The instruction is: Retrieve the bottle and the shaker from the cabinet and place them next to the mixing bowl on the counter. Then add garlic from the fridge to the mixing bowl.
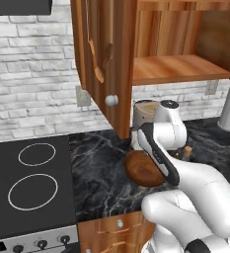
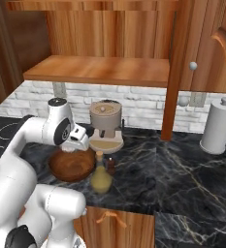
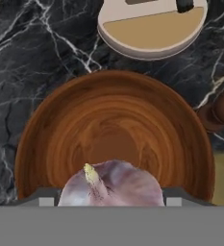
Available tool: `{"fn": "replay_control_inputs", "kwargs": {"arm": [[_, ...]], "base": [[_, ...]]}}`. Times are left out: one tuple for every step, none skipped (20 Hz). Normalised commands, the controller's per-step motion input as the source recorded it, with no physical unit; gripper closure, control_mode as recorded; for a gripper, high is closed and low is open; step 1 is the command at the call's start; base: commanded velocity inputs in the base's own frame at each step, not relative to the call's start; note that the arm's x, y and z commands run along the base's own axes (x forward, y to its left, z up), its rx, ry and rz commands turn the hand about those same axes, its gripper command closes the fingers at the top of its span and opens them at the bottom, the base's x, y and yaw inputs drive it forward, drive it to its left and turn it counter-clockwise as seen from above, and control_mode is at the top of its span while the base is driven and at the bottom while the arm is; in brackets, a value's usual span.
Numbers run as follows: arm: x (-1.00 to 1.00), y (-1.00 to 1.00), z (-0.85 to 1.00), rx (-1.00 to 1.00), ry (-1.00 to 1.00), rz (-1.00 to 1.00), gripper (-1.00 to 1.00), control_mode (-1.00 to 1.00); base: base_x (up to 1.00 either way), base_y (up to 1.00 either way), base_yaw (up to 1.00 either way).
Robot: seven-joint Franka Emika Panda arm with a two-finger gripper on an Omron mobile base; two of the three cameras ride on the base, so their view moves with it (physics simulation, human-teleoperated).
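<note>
1. The gripper (image 3: 111,201) hangs right above the wooden bowl (image 3: 114,139). The jaws are clenched on the garlic (image 3: 112,187), a pale purple bulb with a yellowish tip, seen at the 6 o'clock edge of the hand view.
2. The garlic is over the inside of the bowl, on its near side. Whether it touches the bowl I cannot tell.
3. The bowl (image 2: 72,165) stands on the black marble tabletop (image 2: 182,164), under the open cabinet (image 2: 100,68).
4. The bottle (image 2: 101,177), yellowish with a narrow neck, stands upright just beside the bowl, at about 4 o'clock from it in the right base view.
5. The shaker (image 2: 111,166), small and brown, stands just beside the bottle, at about 3 o'clock from the bowl.
6. A beige appliance (image 2: 105,126) with a round base is behind the bowl at 1 o'clock.
7. A white canister (image 2: 217,127) stands well apart, at 3 o'clock on the tabletop.
8. The stove (image 1: 30,188) lies at 9 o'clock of the bowl in the left base view.
</note>
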Motion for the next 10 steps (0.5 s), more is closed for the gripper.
{"fn": "replay_control_inputs", "kwargs": {"arm": [[0.18, 0.00, -0.32, 0.00, 0.00, 0.00, 1.00, -1.00], [0.00, 0.00, -0.41, 0.00, 0.00, 0.00, 1.00, -1.00], [0.00, 0.00, -0.47, 0.00, 0.00, 0.00, 1.00, -1.00], [0.00, 0.00, -0.51, 0.00, 0.00, 0.00, 1.00, -1.00], [0.00, 0.00, -0.61, 0.00, 0.00, 0.00, 1.00, -1.00], [0.00, 0.00, -0.68, 0.00, 0.01, 0.00, 1.00, -1.00], [0.00, 0.00, -0.72, 0.00, 0.01, 0.00, 1.00, -1.00], [0.00, 0.00, -0.74, 0.00, 0.01, 0.00, 1.00, -1.00], [0.00, 0.00, -0.74, 0.00, 0.01, 0.00, 1.00, -1.00], [0.00, 0.00, -0.74, 0.00, 0.00, 0.00, 1.00, -1.00]], "base": [[0.00, 0.00, 0.00], [0.00, 0.00, 0.00], [0.00, 0.00, 0.00], [0.00, 0.00, 0.00], [0.00, 0.00, 0.00], [0.00, 0.00, 0.00], [0.00, 0.00, 0.00], [0.00, 0.00, 0.00], [0.00, 0.00, 0.00], [0.00, 0.00, 0.00]]}}
